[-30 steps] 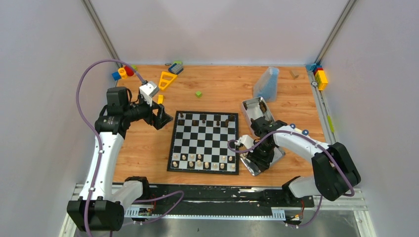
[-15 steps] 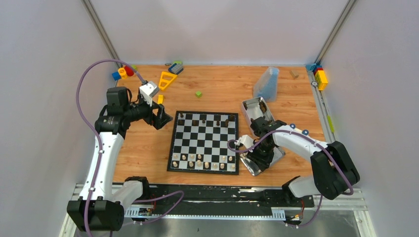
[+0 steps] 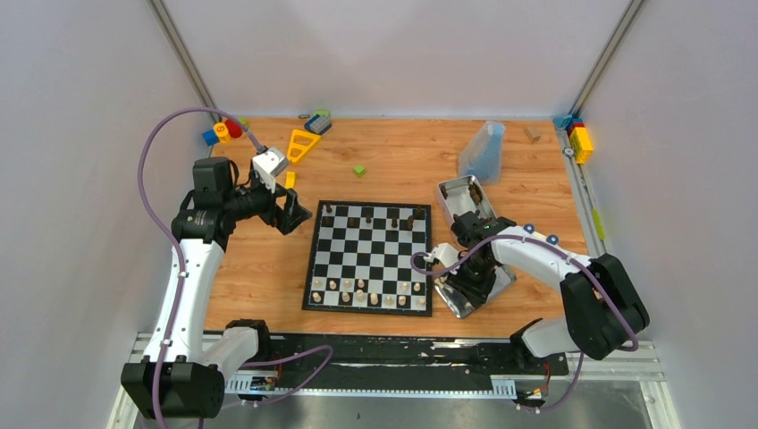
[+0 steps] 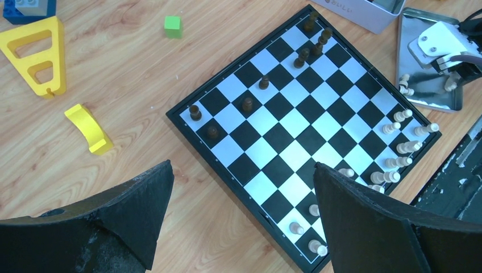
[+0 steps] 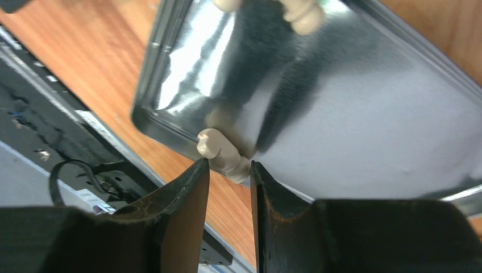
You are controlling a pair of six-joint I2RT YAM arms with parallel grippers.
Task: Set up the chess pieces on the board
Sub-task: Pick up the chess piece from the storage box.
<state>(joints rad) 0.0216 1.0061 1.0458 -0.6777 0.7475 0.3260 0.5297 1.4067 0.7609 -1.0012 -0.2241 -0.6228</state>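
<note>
The board lies mid-table, with dark pieces on its far rows and cream pieces on its near rows. My right gripper is down in the near metal tray, right of the board. In the right wrist view its fingertips are part open at a lying cream piece at the tray's rim. Other cream pieces lie further in. My left gripper hangs open and empty off the board's far left corner, jaws wide apart over the board's edge.
A second metal tray with dark pieces stands behind the right gripper. A clear plastic container, a green cube, a yellow triangle and a yellow arc lie at the back. Toy blocks sit at the far corners.
My right gripper has shifted very slightly left in the near tray. The left arm and the pieces on the board have not moved.
</note>
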